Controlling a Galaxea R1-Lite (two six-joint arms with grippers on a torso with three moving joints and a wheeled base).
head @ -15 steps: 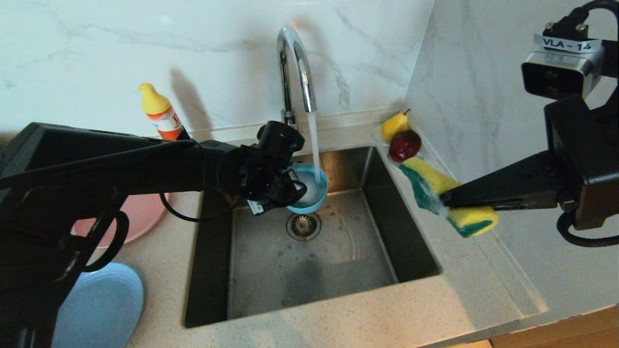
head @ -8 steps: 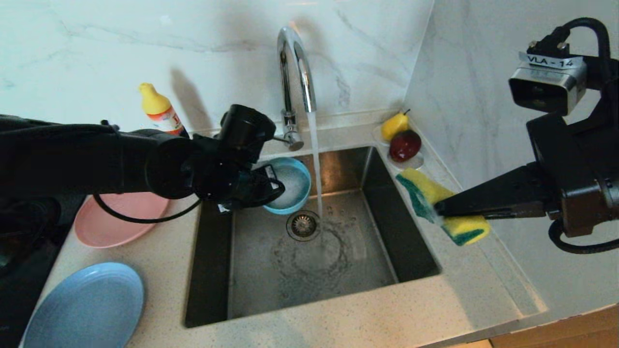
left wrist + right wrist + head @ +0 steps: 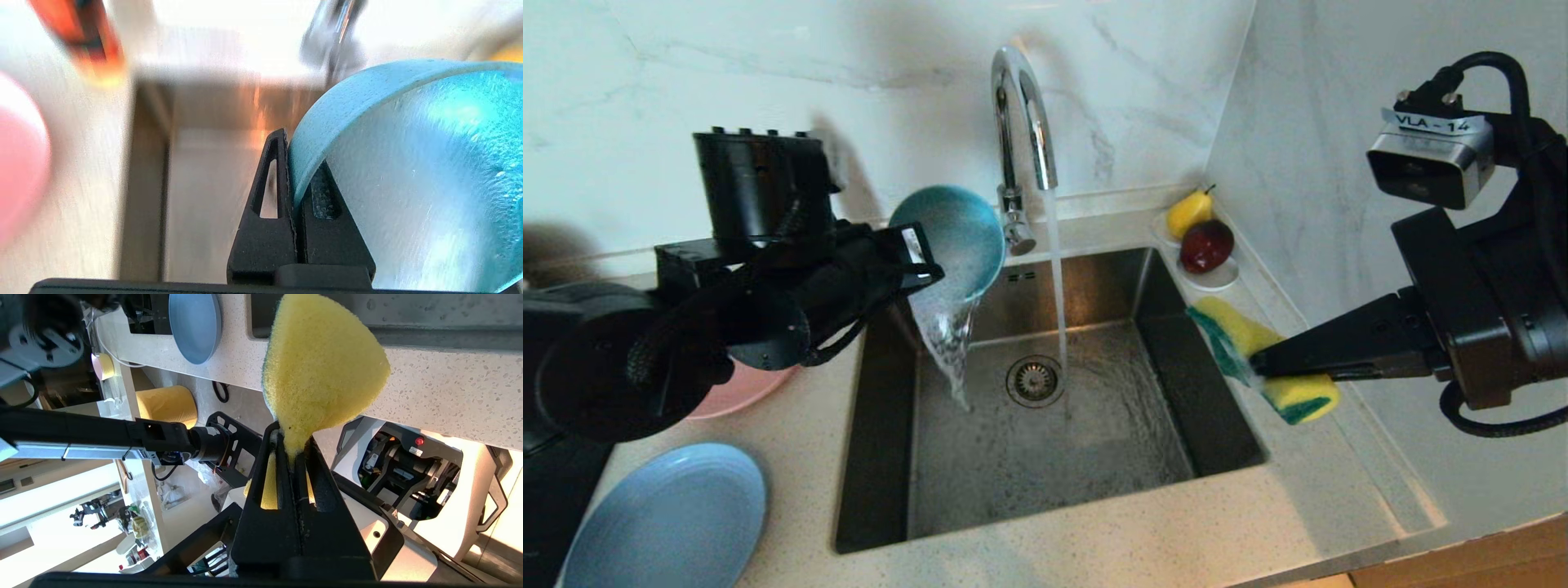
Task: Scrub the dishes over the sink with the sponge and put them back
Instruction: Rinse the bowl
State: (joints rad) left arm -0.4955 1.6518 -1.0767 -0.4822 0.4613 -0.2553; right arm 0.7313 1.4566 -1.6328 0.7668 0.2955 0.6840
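My left gripper [image 3: 925, 265] is shut on the rim of the teal bowl [image 3: 954, 235], one finger inside and one outside the wall [image 3: 292, 163]. The bowl [image 3: 408, 171] is held tilted above the back left corner of the sink [image 3: 1094, 445], and water spills from it into the basin. At the sink's right edge my right gripper [image 3: 1258, 363] is shut on the yellow sponge [image 3: 1240, 331], squeezing its middle [image 3: 288, 443]; the sponge [image 3: 322, 367] hangs over the counter rim. The pink plate [image 3: 739, 390] and the light blue plate [image 3: 674, 514] lie on the left counter.
The chrome tap [image 3: 1021, 106] runs a stream down beside the drain strainer [image 3: 1035, 380]. A pear [image 3: 1188, 211] and a red apple [image 3: 1207, 245] sit on a white saucer [image 3: 1218, 282] in the back right corner. An orange bottle [image 3: 94, 36] stands behind the sink's left side.
My left gripper has drawn the bowl out from under the tap, up and to the left, and tipped it so water pours out. The right gripper and sponge stayed nearly still.
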